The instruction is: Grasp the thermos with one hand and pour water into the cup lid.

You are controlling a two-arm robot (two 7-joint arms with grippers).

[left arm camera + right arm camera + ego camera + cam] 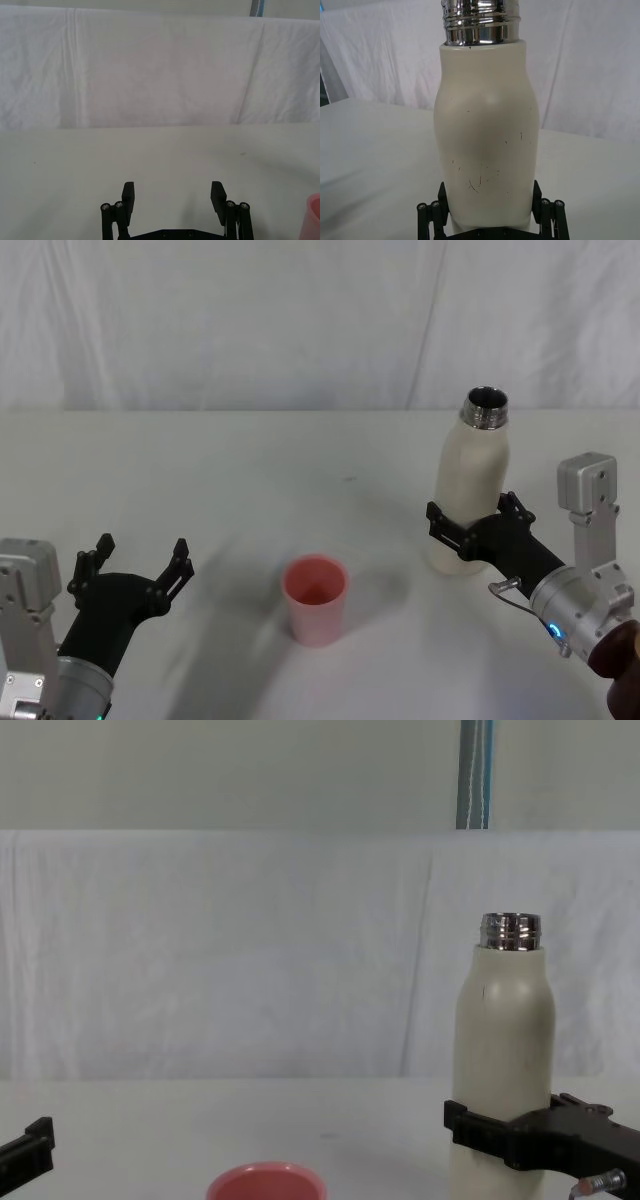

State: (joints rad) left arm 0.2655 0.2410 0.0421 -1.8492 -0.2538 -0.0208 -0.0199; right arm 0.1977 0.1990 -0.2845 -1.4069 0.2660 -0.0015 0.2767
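Cream-white matte cylindrical thermos [471, 495] with a shiny threaded steel neck stands upright and uncapped on the white counter [250, 470], on the robot's right side. Right tool [477, 522], head view: black fingers either side of the thermos's lower body, closed against it. Small round pink cup lid [316, 599] sits near the counter's front middle, well apart from the thermos. Left tool [136, 562] hovers at lower left, fingers spread wide, holding nothing.

Left wrist view: left tool [173, 195] wide, bare counter between its fingers; cup lid [313, 220] at the frame edge.

Right wrist view: thermos [486, 140] between the right tool's fingers [442, 196], both pressed to its sides.

Chest view: right tool [505, 1130] wraps the thermos [503, 1040] low down; cup lid [267, 1183] rim at the lower edge.
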